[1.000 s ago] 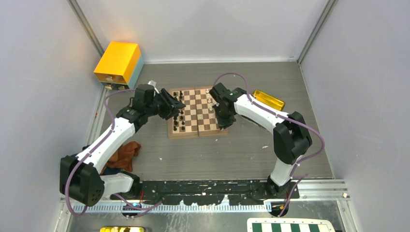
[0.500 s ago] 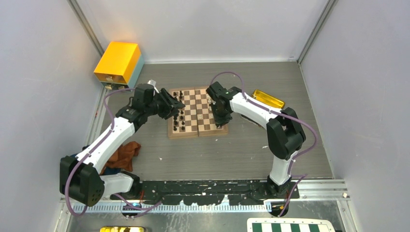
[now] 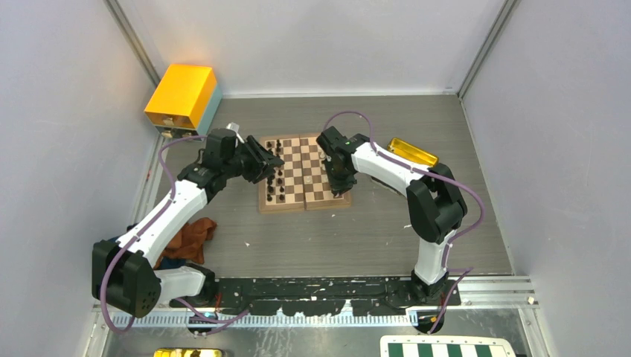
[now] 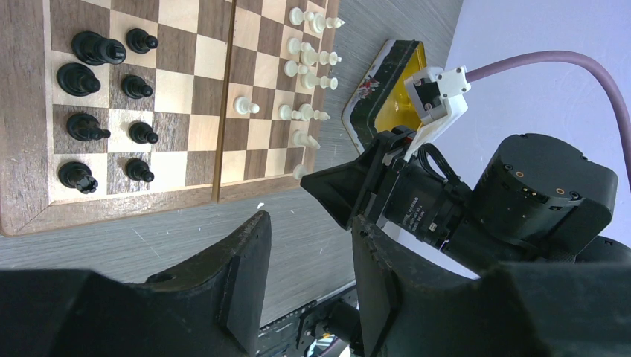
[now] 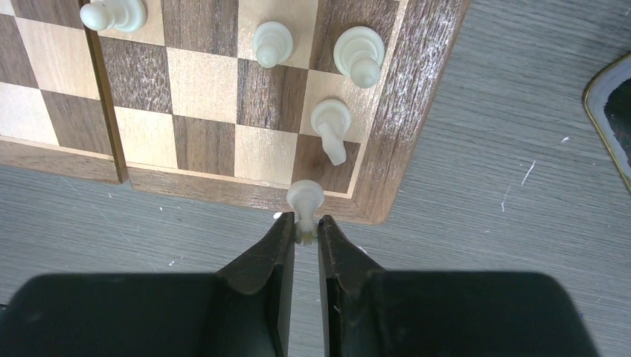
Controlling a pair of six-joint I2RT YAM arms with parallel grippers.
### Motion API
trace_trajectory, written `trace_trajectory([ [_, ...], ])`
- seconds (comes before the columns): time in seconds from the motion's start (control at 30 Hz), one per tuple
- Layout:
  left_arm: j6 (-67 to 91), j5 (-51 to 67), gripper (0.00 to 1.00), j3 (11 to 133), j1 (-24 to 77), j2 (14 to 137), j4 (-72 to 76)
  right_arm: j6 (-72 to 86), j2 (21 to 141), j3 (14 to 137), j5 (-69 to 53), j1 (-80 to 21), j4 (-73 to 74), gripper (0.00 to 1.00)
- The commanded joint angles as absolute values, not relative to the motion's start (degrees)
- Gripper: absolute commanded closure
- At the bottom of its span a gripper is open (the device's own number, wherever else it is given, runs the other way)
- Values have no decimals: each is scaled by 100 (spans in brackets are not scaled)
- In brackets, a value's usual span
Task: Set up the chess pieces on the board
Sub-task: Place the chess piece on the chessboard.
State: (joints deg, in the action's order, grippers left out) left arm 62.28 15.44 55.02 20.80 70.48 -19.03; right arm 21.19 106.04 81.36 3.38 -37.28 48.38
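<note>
The board lies mid-table. Several black chess pieces stand in two columns on its left side, and several cream-white ones crowd its right side. My right gripper is shut on a small cream-white piece and holds it over the board's frame at the near right corner. In the top view the right gripper points down at that corner. My left gripper is open and empty. It hovers over the board's left part, and in the top view the left gripper is above the black pieces.
A shiny gold tray lies just right of the board. An orange box stands at the back left. A brown cloth lies by the left arm. A green-and-white checkered board sits at the bottom edge.
My right arm has shifted slightly left and back toward the board's near right corner, still holding the white piece. The left arm has stayed put.
</note>
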Motion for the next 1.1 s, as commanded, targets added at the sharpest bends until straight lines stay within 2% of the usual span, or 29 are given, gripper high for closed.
trace_trajectory([
  [0.0, 6094, 1586, 55, 5756, 2022, 6952, -1800, 2087, 10550, 8326, 467, -3680, 4720, 99],
  [1.07, 6091, 1608, 55, 5755, 2013, 6979, -1753, 2031, 10766, 8272, 393, -3566, 4616, 97],
])
